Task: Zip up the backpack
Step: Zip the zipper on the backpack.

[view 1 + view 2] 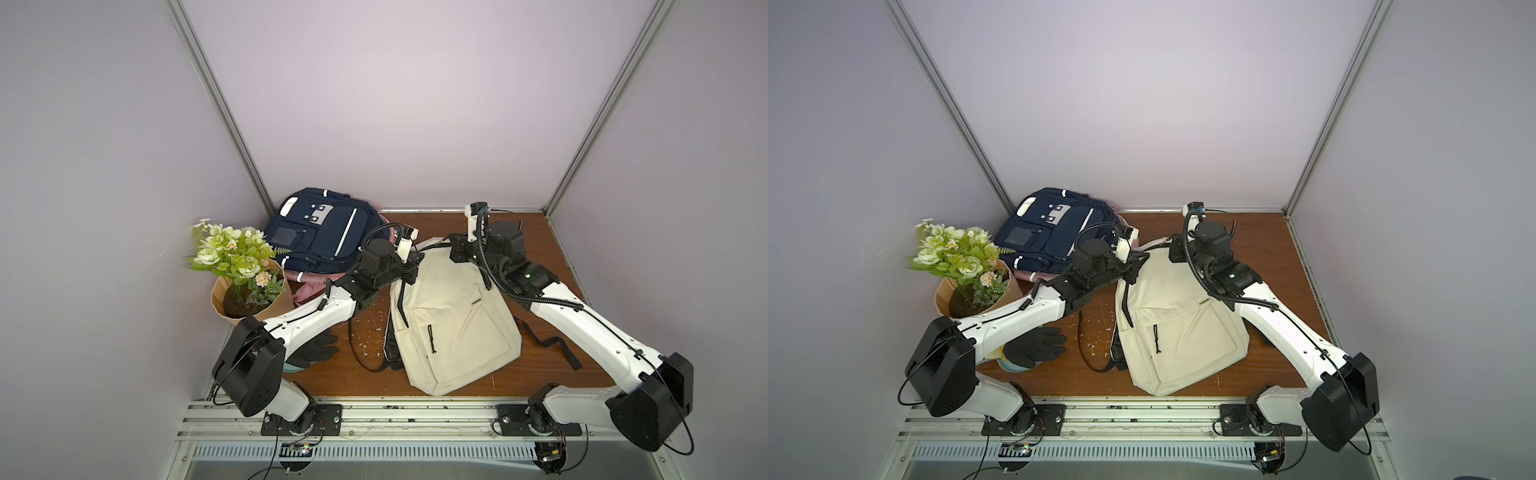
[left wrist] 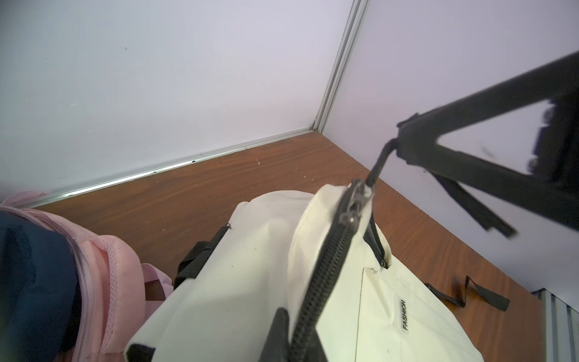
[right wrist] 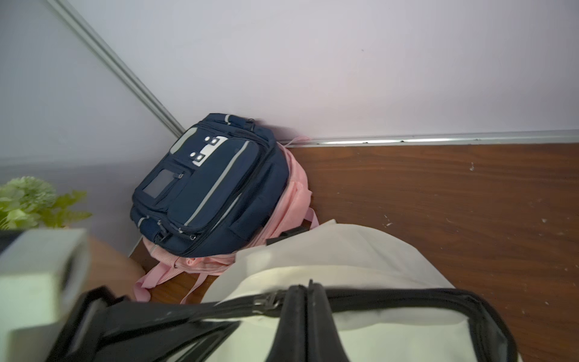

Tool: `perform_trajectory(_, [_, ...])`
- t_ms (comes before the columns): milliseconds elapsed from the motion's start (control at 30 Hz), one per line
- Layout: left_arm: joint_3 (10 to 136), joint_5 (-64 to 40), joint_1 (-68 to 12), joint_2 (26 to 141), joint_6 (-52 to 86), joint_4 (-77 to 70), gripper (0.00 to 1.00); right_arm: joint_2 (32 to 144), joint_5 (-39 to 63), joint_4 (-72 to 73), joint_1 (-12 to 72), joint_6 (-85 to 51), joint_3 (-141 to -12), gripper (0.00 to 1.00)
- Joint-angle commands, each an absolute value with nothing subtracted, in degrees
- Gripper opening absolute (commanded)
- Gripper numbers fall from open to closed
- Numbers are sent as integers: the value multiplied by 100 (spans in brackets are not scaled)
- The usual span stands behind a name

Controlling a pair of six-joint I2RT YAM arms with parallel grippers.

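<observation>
Partly cropped: L gripper (image 2: 296,338) pinching backpack (image 2: 235,282) zip (image 2: 326,269), one finger obscured.

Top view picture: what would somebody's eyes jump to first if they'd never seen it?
Probably the cream backpack lying in the middle of the brown table, with the white left arm and right arm both reaching its top end. Next, the green-white flowers at the table's left edge, beside a navy backpack stacked on a pink backpack in the far left corner.

A lab test booth: plain panel walls (image 1: 395,104), aluminium frame (image 1: 223,108), wooden tabletop (image 1: 540,241).
</observation>
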State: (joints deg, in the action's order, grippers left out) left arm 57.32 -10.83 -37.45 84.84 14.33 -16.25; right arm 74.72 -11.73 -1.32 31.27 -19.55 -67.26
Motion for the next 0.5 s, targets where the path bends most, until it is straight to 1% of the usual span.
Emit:
perform_trajectory(0, [5533, -926, -3744, 8163, 1424, -1784, 6, 7417, -1676, 44, 2641, -2266, -6755, 0])
perform_trajectory(100, [5520, -841, -3744, 8117, 1384, -1724, 6, 7408, -1572, 58, 2566, -2225, -6741, 0])
perform_trajectory(167, [5588, -835, -3743, 8168, 1354, -1671, 7, 7381, -1286, 148, 2580, -2209, -6750, 0])
perform_trajectory(200, [5628, -844, -3744, 8201, 1354, -1654, 9, 7354, -1085, 216, 2588, -2166, -6750, 0])
perform_trajectory(233, [5672, -855, -3744, 8238, 1346, -1644, 13, 7337, -895, 316, 2618, -2087, -6741, 0])
perform_trajectory(300, [5779, -878, -3744, 8300, 1336, -1637, 28, 7286, -709, 454, 2749, -2034, -6746, 0])
perform_trajectory(367, [5987, -896, -3744, 8402, 1289, -1573, 46, 7243, -559, 562, 2915, -1966, -6775, 0])
perform_trajectory(433, [6263, -924, -3744, 8557, 1220, -1427, 69, 7194, -432, 669, 3080, -1914, -6809, 0])
perform_trajectory(467, [6475, -957, -3744, 8682, 1151, -1277, 77, 7172, -400, 707, 3148, -1890, -6827, 0])
